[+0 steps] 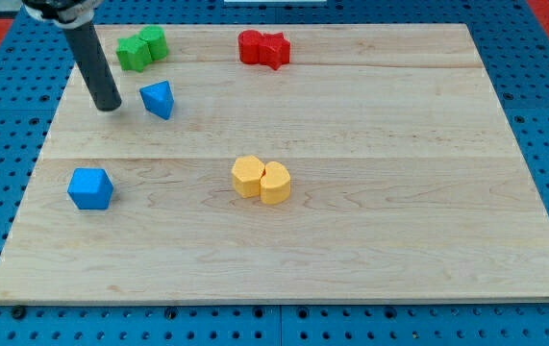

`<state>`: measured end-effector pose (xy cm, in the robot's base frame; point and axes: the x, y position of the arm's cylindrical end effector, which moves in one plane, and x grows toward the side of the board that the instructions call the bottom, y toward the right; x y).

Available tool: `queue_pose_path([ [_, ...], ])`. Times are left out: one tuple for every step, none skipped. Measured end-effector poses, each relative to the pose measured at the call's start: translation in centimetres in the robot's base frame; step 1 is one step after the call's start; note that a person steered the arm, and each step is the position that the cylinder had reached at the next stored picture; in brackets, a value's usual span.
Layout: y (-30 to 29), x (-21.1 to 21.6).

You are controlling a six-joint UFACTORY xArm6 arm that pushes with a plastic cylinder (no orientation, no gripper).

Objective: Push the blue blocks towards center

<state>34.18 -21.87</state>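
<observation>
My tip point(108, 106) is the lower end of a straight dark rod, so there is no pincer here to be spread or pressed together, and it is holding nothing; it is resting on the wooden board point(370, 221) just to the view's left of the blue triangular block point(159, 99), with a narrow gap of bare wood showing between them, so it is not touching that block. Taking this blue triangular block as the landmark, the rod is leaning up and toward the view's left from the tip, rising out of the top of the view. The blue cube-like block point(90, 187) is lying well below the landmark and a little to the view's left, near the board's left edge. Two green blocks point(141, 48), touching each other, are sitting just above the landmark, close to the board's top edge. Two red blocks point(263, 48), also touching each other, are lying up and to the view's right of the landmark, near the same top edge. Two yellow blocks point(261, 179), pressed side by side, are sitting well down and to the view's right of the landmark, around the board's middle. The board is lying on a blue perforated surface point(543, 77), and a strip of red is showing at the view's top corners.
</observation>
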Motion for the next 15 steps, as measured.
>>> queue_pose_path([
  [8.2, -1.1],
  [12.8, 1.6],
  [11.8, 1.7],
  [5.7, 0.9],
  [7.3, 2.2],
  [6.2, 4.2],
  [4.8, 5.3],
  [10.6, 5.8],
  [10.1, 6.5],
  [5.4, 12.9],
  [5.6, 21.8],
  [-3.1, 18.8],
  [2.8, 10.8],
  [8.8, 7.8],
  [-0.2, 7.2],
])
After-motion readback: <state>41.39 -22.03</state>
